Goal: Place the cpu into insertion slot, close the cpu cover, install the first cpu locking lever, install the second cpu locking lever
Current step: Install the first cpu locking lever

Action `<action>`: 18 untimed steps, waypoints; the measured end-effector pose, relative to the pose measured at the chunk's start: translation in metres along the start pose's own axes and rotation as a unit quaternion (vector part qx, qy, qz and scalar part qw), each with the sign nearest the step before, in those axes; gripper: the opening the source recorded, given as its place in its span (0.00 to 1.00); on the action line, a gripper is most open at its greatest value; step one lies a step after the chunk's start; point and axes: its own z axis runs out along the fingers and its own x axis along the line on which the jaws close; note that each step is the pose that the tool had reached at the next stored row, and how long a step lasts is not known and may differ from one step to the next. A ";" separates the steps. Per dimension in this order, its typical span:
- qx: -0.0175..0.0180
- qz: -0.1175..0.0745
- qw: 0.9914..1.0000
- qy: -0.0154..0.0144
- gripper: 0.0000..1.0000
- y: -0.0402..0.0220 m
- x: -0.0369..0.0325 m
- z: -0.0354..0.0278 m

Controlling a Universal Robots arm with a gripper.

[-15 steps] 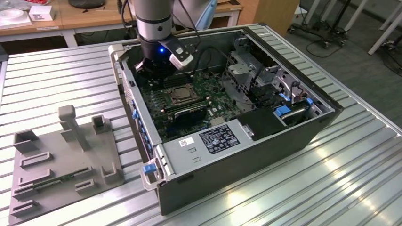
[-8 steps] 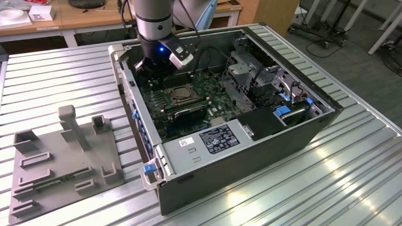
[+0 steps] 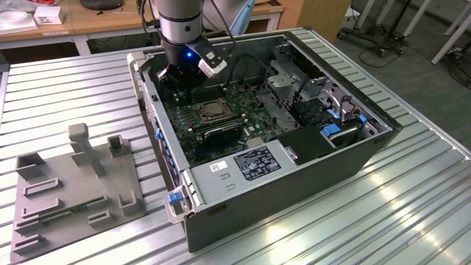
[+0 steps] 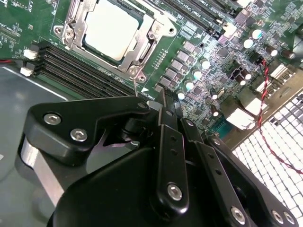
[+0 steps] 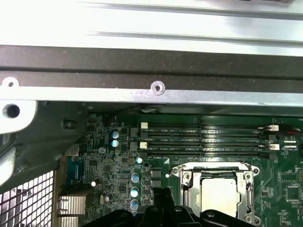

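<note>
Cpu (image 4: 111, 30) lies in the slot (image 4: 67, 28), mid-board, with the cover (image 4: 124, 64) flat around it. The gripper (image 4: 161, 97) hangs just past it, on the far side and toward the exterior view's left. Its fingers are together, close to a thin lever (image 4: 134, 81); whether they touch is unclear. I judge this the lever stage: that wire needs pressing down under its catch. One cpu, one cover, one lever made out.

The work surface is a table (image 3: 412, 221) of silvery metal slats (ribbed lengthwise). An open computer case (image 3: 294, 193) is laid on its side near the middle of the table, interior facing upward. A grey fixture plate (image 3: 74, 190), fitted with upright posts and small brackets, is set flat on the slats toward the exterior view's left, near the case but not touching it.
</note>
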 end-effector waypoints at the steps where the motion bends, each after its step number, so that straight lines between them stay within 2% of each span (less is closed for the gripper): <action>1: 0.000 0.000 1.000 0.000 0.11 0.0000 0.0000 0.0000; 11: 0.000 0.000 1.000 0.000 0.11 0.0012 0.0034 0.0004; 15: 0.000 0.000 1.000 0.000 0.11 0.0015 0.0033 -0.0035; 18: 0.000 0.000 1.000 0.000 0.11 0.0015 0.0034 -0.0039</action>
